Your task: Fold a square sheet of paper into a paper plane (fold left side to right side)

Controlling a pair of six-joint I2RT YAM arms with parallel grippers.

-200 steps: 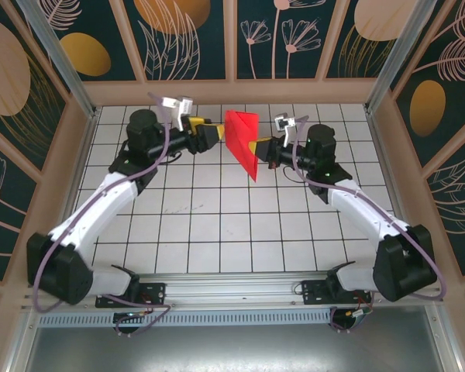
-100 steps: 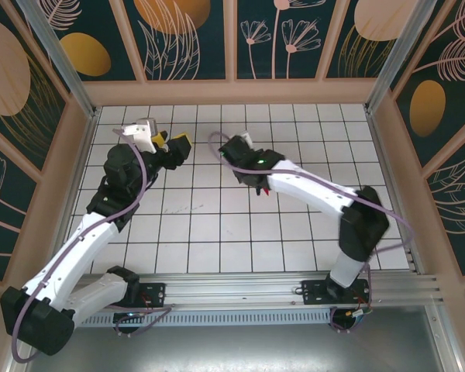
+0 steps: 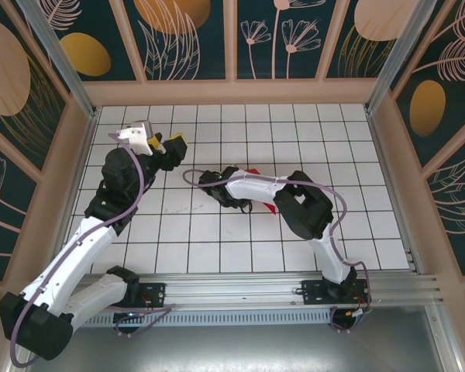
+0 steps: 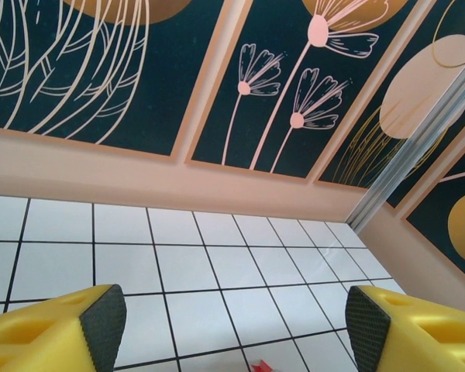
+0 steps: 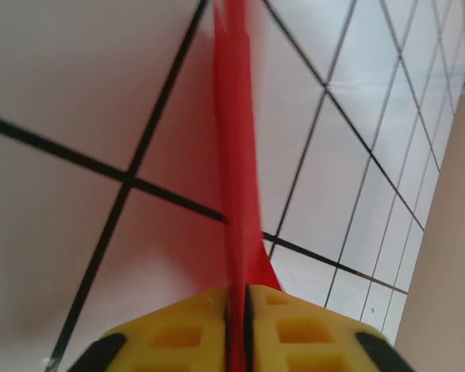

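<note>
Right wrist: lowered right end effector (image 5: 236, 301) pinches paper plane (image 5: 234, 155); left end effector (image 4: 236, 329) apart.

The red paper (image 5: 234, 155) is folded flat into thin layers and shows edge-on from the wrist as a narrow, slightly blurred strip, one end pinched tight between the yellow fingers of the right gripper (image 5: 236, 302). It hangs low over the white tiles near the middle of the table, small red corners showing from above
</note>
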